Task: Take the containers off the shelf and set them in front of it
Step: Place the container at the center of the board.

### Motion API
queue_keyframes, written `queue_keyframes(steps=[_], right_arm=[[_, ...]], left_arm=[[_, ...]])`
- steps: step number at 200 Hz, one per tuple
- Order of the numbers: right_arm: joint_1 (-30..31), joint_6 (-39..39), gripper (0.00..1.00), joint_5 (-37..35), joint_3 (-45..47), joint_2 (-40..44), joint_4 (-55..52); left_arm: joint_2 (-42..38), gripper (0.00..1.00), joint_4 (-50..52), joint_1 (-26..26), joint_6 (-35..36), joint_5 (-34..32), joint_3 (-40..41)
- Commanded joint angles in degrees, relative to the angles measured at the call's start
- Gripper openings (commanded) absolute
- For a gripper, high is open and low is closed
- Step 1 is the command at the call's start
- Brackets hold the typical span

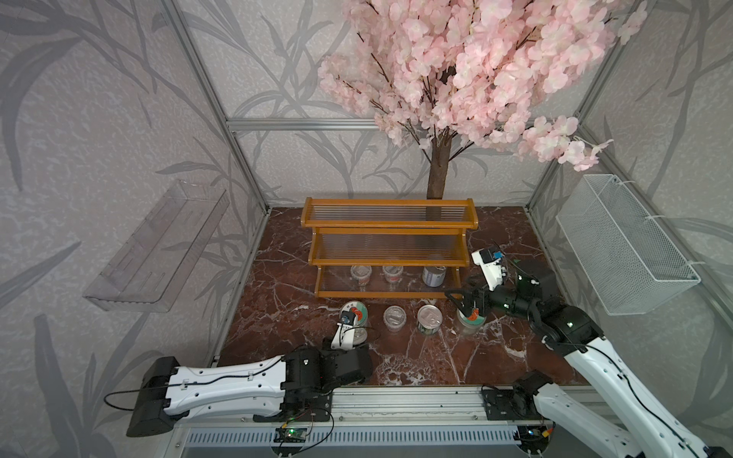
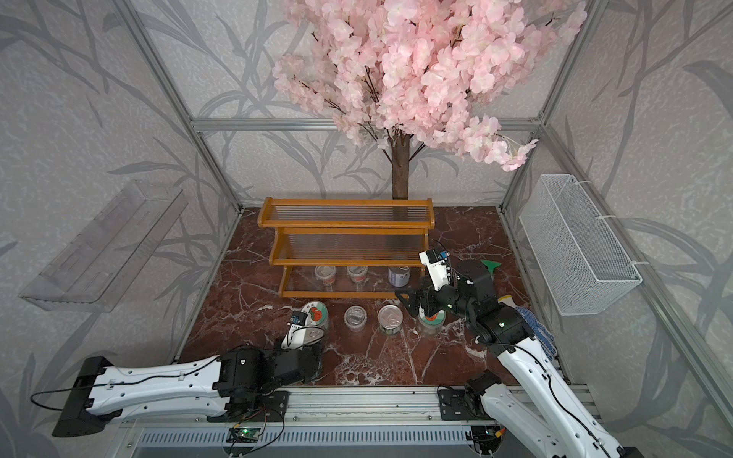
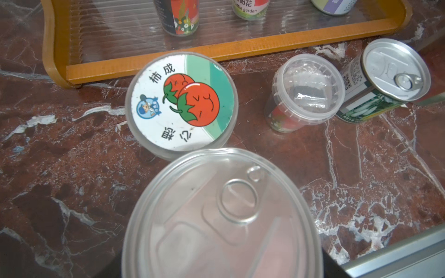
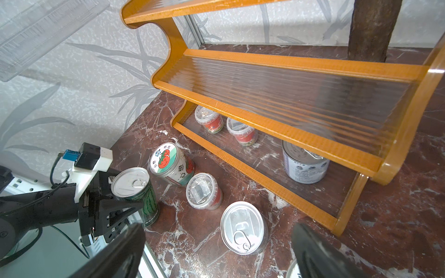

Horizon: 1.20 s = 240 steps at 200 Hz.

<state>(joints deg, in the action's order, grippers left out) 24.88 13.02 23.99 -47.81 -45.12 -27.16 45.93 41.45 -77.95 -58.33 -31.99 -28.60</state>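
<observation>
The orange-brown shelf (image 1: 388,261) (image 4: 277,118) has two clear cups (image 1: 361,274) (image 1: 392,273) and a tin (image 1: 434,275) on its bottom tier; the upper tiers are bare. In front of it stand a tomato-lid jar (image 1: 355,310) (image 3: 181,101), a clear cup (image 1: 394,317), a tin (image 1: 429,317) (image 4: 242,228) and a second tomato-lid jar (image 1: 470,322). My left gripper (image 1: 355,337) is shut on a watermelon-label tin (image 4: 134,190) (image 3: 221,216) just in front of the first jar. My right gripper (image 1: 456,303) (image 4: 216,255) hangs open over the second jar and the standing tin, holding nothing.
A tree trunk (image 1: 436,174) rises behind the shelf. A clear acrylic tray (image 1: 158,246) hangs on the left wall and a white wire basket (image 1: 626,246) on the right wall. An aluminium rail (image 1: 396,400) borders the marble floor at the front.
</observation>
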Motion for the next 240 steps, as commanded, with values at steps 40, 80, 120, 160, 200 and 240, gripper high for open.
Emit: queue_keyframes(steps=[40,80,120,160,200,240], right_arm=[[0.0,0.5,0.99,6.7,0.7,0.6,1.2],[0.0,0.8,0.99,7.8,1.1,1.0,0.7],[-0.1,-0.3,0.99,7.7,0.8,0.8,-0.1],[0.0,-0.3,0.99,7.2,1.2,1.2,0.0],[-0.1,-0.3,0.99,7.0,1.7,1.6,0.1],[0.0,-0.4,0.99,6.6,1.6,1.7,0.1]], left_arm=[[-2.8,0.76,-1.8,-0.2,-2.2,-0.8,3.8],[-2.8,0.83,-1.5,-0.2,-3.2,-0.1,4.2],[-3.6,0.88,0.7,-0.2,-3.9,-1.8,2.7],[-1.9,0.88,1.4,-0.2,-3.8,-2.3,1.7],[-0.1,0.88,3.5,-0.2,-3.4,-4.2,-0.3],[0.0,0.89,0.3,-0.2,-1.9,-3.9,0.3]])
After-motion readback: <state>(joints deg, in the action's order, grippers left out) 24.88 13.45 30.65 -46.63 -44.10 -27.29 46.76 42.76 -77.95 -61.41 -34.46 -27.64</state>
